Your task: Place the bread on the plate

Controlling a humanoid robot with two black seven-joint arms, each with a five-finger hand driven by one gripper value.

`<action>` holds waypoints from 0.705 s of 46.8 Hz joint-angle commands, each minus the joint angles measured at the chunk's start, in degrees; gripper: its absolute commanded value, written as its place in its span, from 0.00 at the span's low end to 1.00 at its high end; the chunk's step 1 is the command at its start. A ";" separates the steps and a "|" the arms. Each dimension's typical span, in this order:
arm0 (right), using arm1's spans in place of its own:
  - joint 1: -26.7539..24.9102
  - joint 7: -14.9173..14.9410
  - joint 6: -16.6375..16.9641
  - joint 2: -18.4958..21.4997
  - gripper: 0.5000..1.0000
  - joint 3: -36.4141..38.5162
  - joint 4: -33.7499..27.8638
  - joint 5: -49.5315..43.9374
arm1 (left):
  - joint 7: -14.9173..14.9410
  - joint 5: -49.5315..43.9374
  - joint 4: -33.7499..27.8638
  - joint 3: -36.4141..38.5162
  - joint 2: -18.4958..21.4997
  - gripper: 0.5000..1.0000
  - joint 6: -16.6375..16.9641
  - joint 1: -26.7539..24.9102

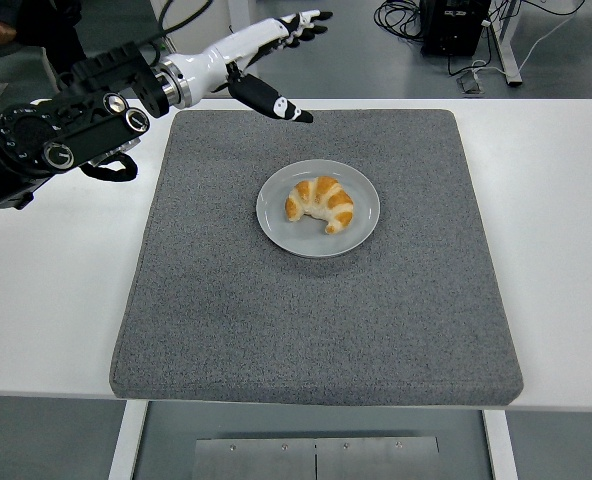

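A grey plate (318, 208) sits on a dark grey mat (316, 300) that covers most of the white table (566, 250). On the plate lies the bread (320, 203), a golden croissant curved like a crescent, with its two tips turned toward the table's near edge. It rests wholly inside the plate's rim, a little toward the side facing the left hand, and nothing else shares the plate.

The left hand (266, 55) is raised over the far left corner of the mat, at the end of a black arm (46, 145) that comes in from the left edge. Its white fingers (301, 25) are stretched out straight and spread, pointing away over the table's far edge, while the dark thumb (271, 100) angles down toward the mat. The hand is released: it holds nothing and touches nothing.

From the hand, the plate and bread lie well apart, nearer the camera and off to the side the thumb points. The mat's far edge passes just beneath the thumb tip. The right hand does not show.
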 commanded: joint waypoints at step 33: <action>0.01 -0.09 0.00 0.00 1.00 0.02 0.00 0.00 | -0.18 -18.50 0.28 -27.26 1.70 0.96 -1.56 17.48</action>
